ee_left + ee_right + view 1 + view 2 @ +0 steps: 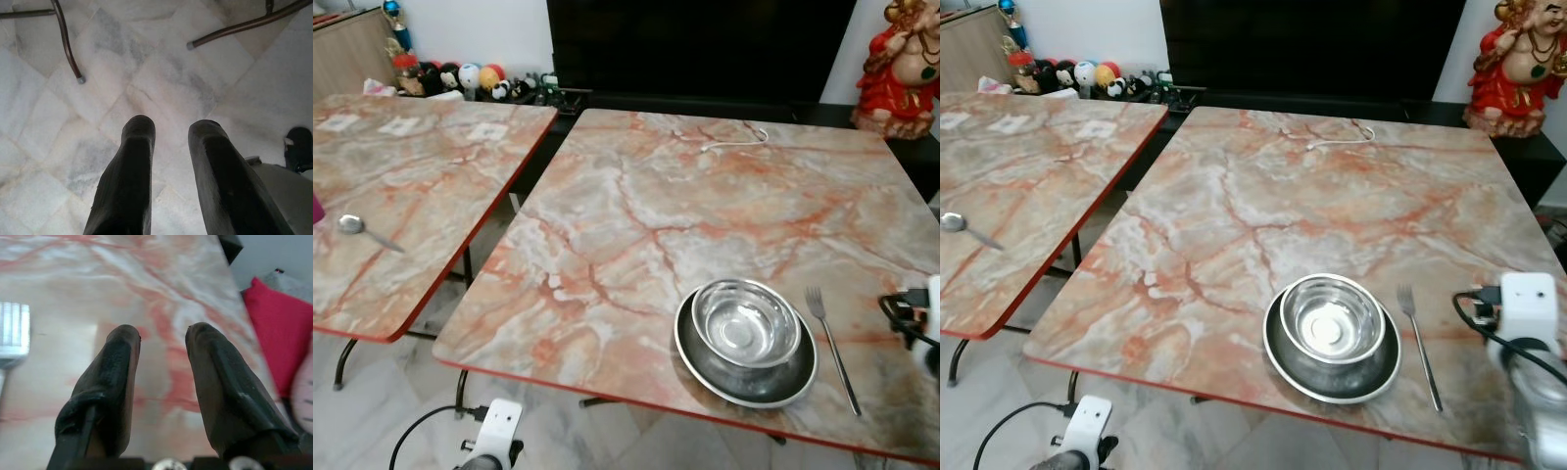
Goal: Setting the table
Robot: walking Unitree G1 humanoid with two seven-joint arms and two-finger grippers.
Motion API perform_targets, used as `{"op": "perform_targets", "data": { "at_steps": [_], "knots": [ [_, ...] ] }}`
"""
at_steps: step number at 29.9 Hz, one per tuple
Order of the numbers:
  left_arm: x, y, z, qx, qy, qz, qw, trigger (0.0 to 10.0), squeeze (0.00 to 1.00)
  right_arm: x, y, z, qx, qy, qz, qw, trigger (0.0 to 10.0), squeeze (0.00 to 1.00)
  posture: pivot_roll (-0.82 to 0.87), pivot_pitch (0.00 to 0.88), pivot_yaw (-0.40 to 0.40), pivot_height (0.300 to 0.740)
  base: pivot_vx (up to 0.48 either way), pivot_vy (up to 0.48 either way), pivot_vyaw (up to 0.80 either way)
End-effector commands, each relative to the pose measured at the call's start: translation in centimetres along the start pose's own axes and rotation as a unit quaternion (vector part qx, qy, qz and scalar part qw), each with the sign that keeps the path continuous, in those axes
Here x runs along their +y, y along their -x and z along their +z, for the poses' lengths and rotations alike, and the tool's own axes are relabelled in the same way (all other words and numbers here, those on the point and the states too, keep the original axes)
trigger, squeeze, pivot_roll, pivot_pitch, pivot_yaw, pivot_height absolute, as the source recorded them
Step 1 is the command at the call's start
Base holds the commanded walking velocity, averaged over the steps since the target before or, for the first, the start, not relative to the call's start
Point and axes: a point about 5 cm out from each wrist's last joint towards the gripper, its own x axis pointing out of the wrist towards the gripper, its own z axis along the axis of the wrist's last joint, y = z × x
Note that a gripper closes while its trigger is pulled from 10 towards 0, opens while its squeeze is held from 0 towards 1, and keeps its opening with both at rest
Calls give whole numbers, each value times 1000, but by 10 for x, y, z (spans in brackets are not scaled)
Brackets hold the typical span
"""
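A steel bowl (746,321) sits inside a steel plate (705,367) near the front edge of the marble-patterned table (705,215). A fork (832,348) lies just right of the plate, tines pointing away from me; its tines (12,333) also appear in the right wrist view. My right gripper (162,333) hovers open over the tabletop to the right of the fork, nothing between its fingers. My left gripper (171,128) hangs open over the floor below the table's front edge. A spoon (364,229) lies on the second table (421,176) at the left.
A white cable (736,139) lies at the table's far side. A red statue (899,69) stands at the back right, small toys (470,78) at the back left. A gap runs between the two tables. Table legs (68,44) stand on the marble floor. A red cushion (279,328) lies past the table edge.
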Motion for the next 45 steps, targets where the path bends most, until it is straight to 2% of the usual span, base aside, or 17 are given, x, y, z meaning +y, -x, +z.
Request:
{"op": "perform_targets", "data": {
  "at_steps": [1,4,6,9,11,18,25,26,31,34,35,38,39,43,45],
  "knots": [
    [-1,1,-5,12,-7,-4,1000,10000,0,-3,2,0,-3,-6,14,1000,10000,0,10,0,-14,740,0,0,0],
    [-2,1,-4,12,-9,-5,1000,10000,0,0,5,-7,14,-2,36,999,10000,0,10,0,-11,740,0,0,0],
    [-1,1,-4,11,-11,-6,1000,10000,0,6,9,-18,44,5,59,997,10000,0,11,0,-8,740,0,0,0],
    [-1,0,-4,11,-13,-5,1000,10000,0,10,11,-21,48,-1,67,997,10000,0,12,0,-6,740,0,0,0],
    [-1,0,-4,11,-14,-6,1000,10000,0,18,12,-25,53,-2,100,994,10000,0,12,0,-6,740,0,0,0],
    [0,0,-3,11,-17,-5,1000,10000,0,30,19,-28,73,7,151,986,10000,0,16,0,-4,740,0,0,0],
    [1,1,-4,12,-19,-5,1000,10000,0,33,22,-32,92,18,166,982,10000,0,17,0,-4,740,0,0,0],
    [1,1,-4,12,-19,-5,1000,10000,0,31,22,-32,90,27,162,982,10000,0,17,0,-4,740,0,0,0],
    [1,1,-5,13,-20,-4,1000,10000,0,23,20,-27,75,15,126,989,10000,0,14,0,-2,740,0,0,0],
    [1,1,-5,14,-20,-5,1000,10000,0,22,18,-22,45,11,107,993,10000,0,14,0,-2,740,0,0,0],
    [1,1,-6,13,-20,-5,1000,10000,0,25,15,-8,-23,-23,87,996,10000,0,12,0,-1,740,0,0,0],
    [1,1,-6,13,-19,-4,1000,10000,0,27,13,6,-91,-75,53,992,10000,0,11,0,1,740,0,0,0],
    [1,1,-6,13,-19,-4,1000,10000,0,32,12,10,-123,-141,30,982,10000,0,11,0,1,740,0,0,0],
    [1,1,-6,12,-16,-4,1000,10000,0,55,11,10,-144,-204,8,968,10000,0,15,0,4,740,0,0,0],
    [2,1,-6,11,-11,-3,1000,10000,0,74,11,14,-155,-226,18,962,10000,0,11,0,7,740,0,0,0]
  ]
}}
